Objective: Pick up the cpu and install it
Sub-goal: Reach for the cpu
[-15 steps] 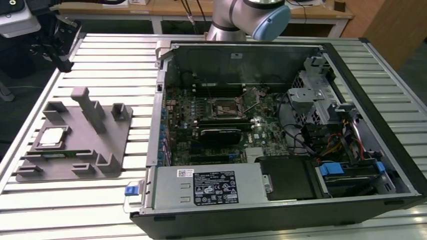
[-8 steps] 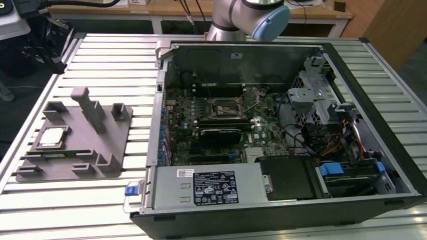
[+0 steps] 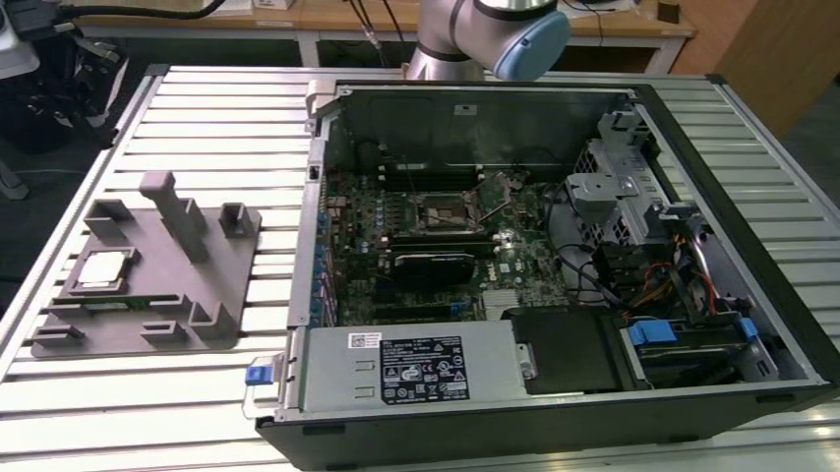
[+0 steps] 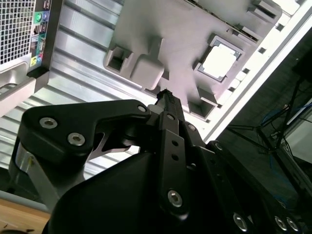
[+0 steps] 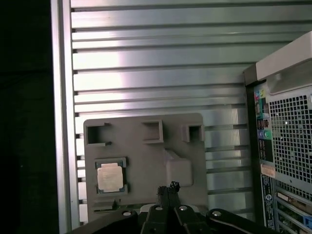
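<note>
Fingers (image 5: 168,188) pressed together, empty, hovering above grey fixture (image 5: 146,156), cpu (image 5: 109,176) seated in its pocket

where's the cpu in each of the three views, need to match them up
Exterior view: the cpu lies at the exterior view's left, in a pocket of the grey holder, apart from the computer case.
First wrist view: cpu, on the holder's side away from the case.
Second wrist view: cpu, same pocket, again away from the case.
Shared landmark: the grey holder.
</note>
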Action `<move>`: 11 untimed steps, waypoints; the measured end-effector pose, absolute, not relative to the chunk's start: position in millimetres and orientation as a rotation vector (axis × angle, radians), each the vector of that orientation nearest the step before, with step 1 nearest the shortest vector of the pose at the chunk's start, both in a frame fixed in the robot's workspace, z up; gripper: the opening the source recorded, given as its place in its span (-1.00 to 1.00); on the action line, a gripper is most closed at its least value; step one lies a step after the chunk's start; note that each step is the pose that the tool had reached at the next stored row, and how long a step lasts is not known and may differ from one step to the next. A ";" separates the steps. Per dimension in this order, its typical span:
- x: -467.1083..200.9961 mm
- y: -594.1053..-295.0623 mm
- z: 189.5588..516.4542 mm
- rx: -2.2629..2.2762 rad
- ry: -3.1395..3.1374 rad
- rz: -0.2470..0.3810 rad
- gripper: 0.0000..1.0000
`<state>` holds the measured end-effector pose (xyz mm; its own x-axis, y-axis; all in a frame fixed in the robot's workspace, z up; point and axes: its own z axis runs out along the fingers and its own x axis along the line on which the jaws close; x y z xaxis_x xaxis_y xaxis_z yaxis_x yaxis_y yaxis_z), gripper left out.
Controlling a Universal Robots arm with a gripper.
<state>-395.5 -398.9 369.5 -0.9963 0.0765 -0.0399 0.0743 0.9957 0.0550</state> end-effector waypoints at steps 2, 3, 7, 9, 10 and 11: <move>-398.5 -398.9 368.4 0.117 3.096 0.083 -0.79; -400.0 -398.9 367.3 0.117 3.096 0.083 -0.79; -404.9 -399.0 362.8 0.117 3.096 0.083 -0.79; -408.2 -399.0 360.3 0.117 3.096 0.083 -0.79; -409.9 -399.1 359.3 0.117 3.096 0.083 -0.79; -412.0 -399.2 358.2 0.117 3.096 0.083 -0.79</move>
<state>-412.0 -399.2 358.2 -0.9963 0.0766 -0.0399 0.0743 0.9957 0.0550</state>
